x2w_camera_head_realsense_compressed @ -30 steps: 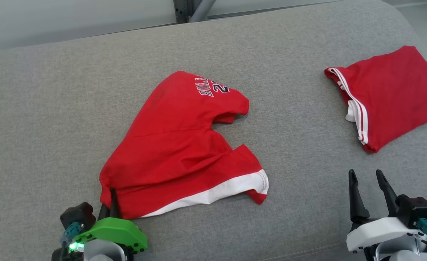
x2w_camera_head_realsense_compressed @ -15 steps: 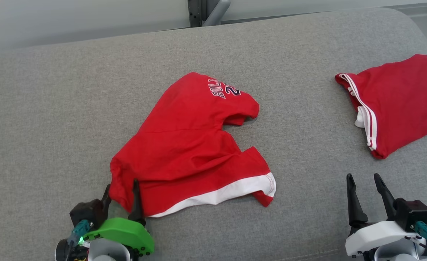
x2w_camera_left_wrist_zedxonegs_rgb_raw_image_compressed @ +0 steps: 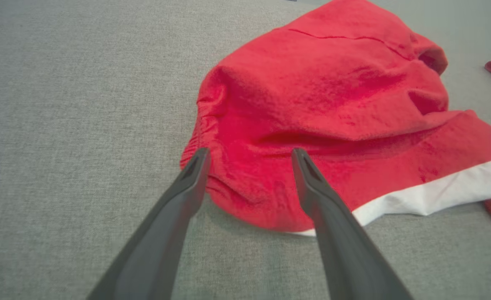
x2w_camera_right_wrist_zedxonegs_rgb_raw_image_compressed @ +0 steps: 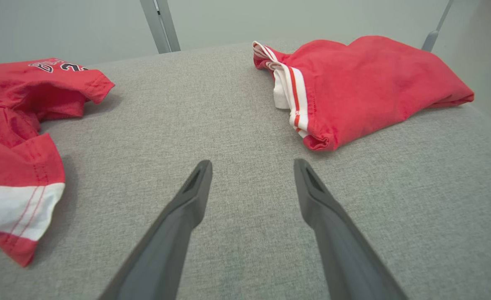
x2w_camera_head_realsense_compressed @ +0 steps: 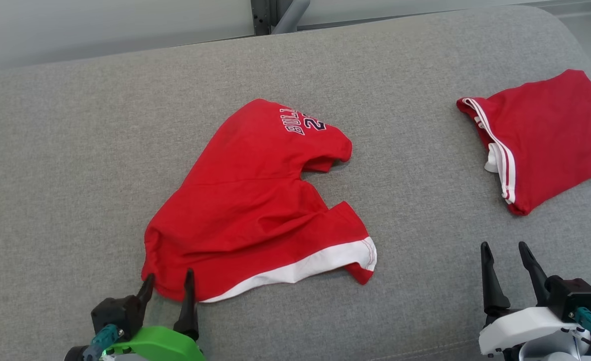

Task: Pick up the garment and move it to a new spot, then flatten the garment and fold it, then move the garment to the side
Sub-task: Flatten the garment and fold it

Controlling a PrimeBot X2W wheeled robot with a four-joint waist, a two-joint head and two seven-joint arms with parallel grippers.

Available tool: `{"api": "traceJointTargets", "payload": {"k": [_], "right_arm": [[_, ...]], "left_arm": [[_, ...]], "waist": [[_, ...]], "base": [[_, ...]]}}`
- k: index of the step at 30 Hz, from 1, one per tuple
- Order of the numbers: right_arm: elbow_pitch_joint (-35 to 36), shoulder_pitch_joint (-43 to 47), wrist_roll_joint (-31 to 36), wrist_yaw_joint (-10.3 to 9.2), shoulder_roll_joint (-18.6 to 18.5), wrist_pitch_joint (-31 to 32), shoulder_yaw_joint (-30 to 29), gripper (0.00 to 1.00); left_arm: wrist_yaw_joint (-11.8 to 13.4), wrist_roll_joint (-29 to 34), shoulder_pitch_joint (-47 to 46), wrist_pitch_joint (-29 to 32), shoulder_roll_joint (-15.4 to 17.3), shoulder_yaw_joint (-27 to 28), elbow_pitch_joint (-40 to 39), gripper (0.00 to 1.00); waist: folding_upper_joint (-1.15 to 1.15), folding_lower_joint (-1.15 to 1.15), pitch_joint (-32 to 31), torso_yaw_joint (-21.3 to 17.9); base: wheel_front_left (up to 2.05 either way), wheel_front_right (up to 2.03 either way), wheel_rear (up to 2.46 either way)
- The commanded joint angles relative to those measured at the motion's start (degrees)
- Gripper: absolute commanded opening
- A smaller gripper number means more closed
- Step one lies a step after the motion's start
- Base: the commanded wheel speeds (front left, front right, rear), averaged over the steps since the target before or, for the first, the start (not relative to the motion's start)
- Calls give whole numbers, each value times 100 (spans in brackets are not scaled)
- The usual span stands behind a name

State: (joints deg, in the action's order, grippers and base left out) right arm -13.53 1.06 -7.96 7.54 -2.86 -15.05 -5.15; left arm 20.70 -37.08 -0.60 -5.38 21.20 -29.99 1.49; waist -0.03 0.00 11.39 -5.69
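The left gripper [x2w_camera_head_realsense_compressed: 169,278], its 2 fingers spread and empty, brackets the bunched near corner of the red garment [x2w_camera_head_realsense_compressed: 255,200] lying crumpled directly ahead of it, apparently positioned for a pinch, while the right gripper [x2w_camera_head_realsense_compressed: 504,248], likewise spread and empty, hovers well apart.

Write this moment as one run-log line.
left claw: open, at near corner of crumpled red cloth garment with white hem | right claw: open, empty | folded red white-striped garment: right | on: grey fabric cushion
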Motion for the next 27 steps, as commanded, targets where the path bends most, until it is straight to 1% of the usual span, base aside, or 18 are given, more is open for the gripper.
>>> {"api": "traceJointTargets", "payload": {"k": [1, 4, 8, 14, 15, 16, 17, 18, 19, 24, 27], "right_arm": [[6, -21, -17, -11, -8, -18, -8, 100], [-9, -56, -1, -11, -8, -18, 10, 100], [2, -114, 10, -11, -10, -18, 32, 100], [15, -103, 26, -11, -9, -18, 3, 100], [15, -105, 24, -11, -9, -18, 3, 100], [12, -110, 21, -11, -8, -18, 10, 100], [10, -119, 18, -11, -8, -18, 16, 100], [9, -129, 16, -11, -9, -18, 25, 100], [5, -141, 11, -11, -9, -18, 27, 100], [-3, -130, 5, -11, -8, -18, -11, 100], [-12, -109, 0, -11, -9, -18, -27, 100]], "left_arm": [[40, 16, 53, 36, 22, -11, -39, 100], [83, 123, -71, 158, 58, -121, -73, 100], [106, 71, -143, 274, 3, -149, 66, 100], [-29, -65, -274, 357, -66, -174, 529, 100], [-64, -117, -306, 373, -89, -167, 626, 89], [-98, -107, -338, 387, -99, -173, 728, 59], [-126, -79, -375, 381, -94, -185, 816, 37], [-148, -107, -405, 359, -121, -173, 883, 13], [-177, -123, -434, 340, -137, -176, 946, 0], [-303, -167, -515, 273, -132, -167, 1077, 0], [-305, -161, -542, 241, -111, -150, 1008, 0]], "waist": [[3, 0, 17, 5], [3, 0, 49, 2], [3, 0, 79, -39], [3, 0, 130, -100], [3, 0, 140, -109], [3, 0, 146, -120], [3, 0, 157, -133], [3, 0, 169, -145], [3, 0, 178, -155], [3, 0, 188, -182], [3, 0, 177, -181]], "base": [[0, 0, 0], [0, 0, 0], [0, 0, 0], [0, 0, 0], [0, 0, 0], [0, 0, 0], [0, 0, 0], [0, 0, 0], [0, 0, 0], [0, 0, 0], [0, 0, 0]]}}
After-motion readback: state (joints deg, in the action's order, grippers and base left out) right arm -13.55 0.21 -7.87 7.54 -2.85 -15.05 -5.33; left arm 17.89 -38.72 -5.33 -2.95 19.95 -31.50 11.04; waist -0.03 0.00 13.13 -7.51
